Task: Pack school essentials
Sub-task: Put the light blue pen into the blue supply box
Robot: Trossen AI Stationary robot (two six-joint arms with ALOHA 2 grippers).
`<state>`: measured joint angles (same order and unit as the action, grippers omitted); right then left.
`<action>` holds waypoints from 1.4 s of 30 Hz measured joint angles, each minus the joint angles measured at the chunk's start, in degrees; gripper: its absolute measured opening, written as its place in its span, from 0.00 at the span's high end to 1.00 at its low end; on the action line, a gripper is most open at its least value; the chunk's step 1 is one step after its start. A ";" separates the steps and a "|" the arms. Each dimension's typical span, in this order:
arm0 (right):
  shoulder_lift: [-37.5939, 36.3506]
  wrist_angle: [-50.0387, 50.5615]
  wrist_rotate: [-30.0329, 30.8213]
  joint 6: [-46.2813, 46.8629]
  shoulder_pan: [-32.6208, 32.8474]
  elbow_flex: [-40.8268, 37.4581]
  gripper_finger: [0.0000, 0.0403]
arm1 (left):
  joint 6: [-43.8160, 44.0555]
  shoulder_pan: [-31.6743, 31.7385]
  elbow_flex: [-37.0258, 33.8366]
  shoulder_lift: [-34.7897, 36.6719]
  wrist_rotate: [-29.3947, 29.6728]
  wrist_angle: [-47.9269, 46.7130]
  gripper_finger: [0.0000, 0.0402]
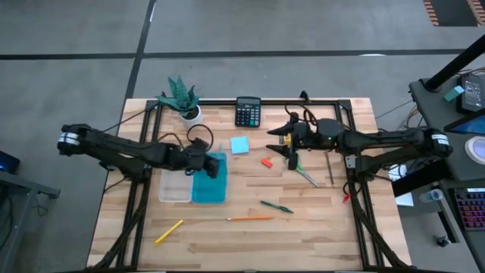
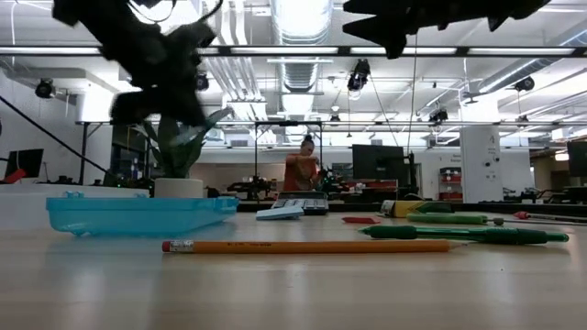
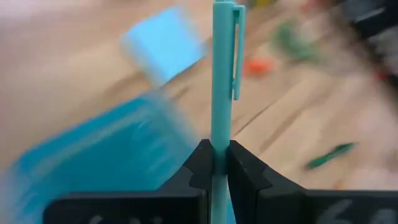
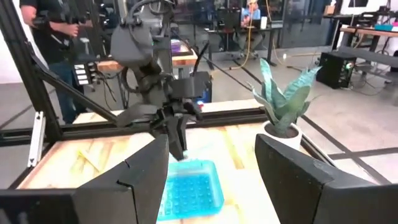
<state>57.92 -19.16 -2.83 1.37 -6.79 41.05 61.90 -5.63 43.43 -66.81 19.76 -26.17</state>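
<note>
My left gripper (image 3: 215, 163) has its jaws clamped on the teal pen (image 3: 222, 74), which stands out straight past the fingertips with its clip at the far end. Seen from above, that gripper (image 1: 206, 161) hangs over the teal box (image 1: 210, 179), with the clear lid (image 1: 175, 186) right beside it on the side away from the other arm. I judge the step in hand to be dropping the pen into the box, so I would keep the pen over the teal box and not the lid, lower it close, lay it along the box's long side, then release; let go from height and it may bounce out or roll onto the lid. My right gripper (image 4: 211, 180) is spread wide and holds nothing, hovering above the worktop (image 1: 303, 227) near the scissors (image 1: 303, 173) and the red eraser (image 1: 267, 161). The rest lies loose on the wood: the sticky pad (image 1: 239, 145), a green pen (image 1: 276, 205), an orange pencil (image 1: 250, 218) and a yellow pencil (image 1: 168, 232). The plant (image 1: 180, 98) stands close behind the box, so I would keep the left elbow low on the swing.
</note>
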 joint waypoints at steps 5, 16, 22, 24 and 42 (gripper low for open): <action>-0.04 0.92 0.00 -0.13 -1.23 -0.41 0.44 | 16.03 -0.02 5.47 0.87 -8.25 -28.52 0.98; 2.41 0.92 0.08 0.06 -4.79 -0.43 0.43 | 26.92 0.14 5.42 -6.15 -18.39 -43.39 0.98; 2.75 0.85 0.22 0.07 -5.64 -0.43 0.43 | 29.23 0.15 3.71 -12.01 -21.87 -43.39 0.98; 2.82 0.90 0.20 0.05 -5.64 -0.43 0.43 | 29.17 0.29 3.45 -14.02 -22.43 -43.48 0.98; 2.85 0.33 0.15 0.07 -5.64 -0.43 0.43 | 29.14 0.39 3.00 -22.48 -22.50 -43.29 0.93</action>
<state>60.77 -18.83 -2.68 1.43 -12.43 40.62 91.05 -5.23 46.44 -89.29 -2.74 -69.46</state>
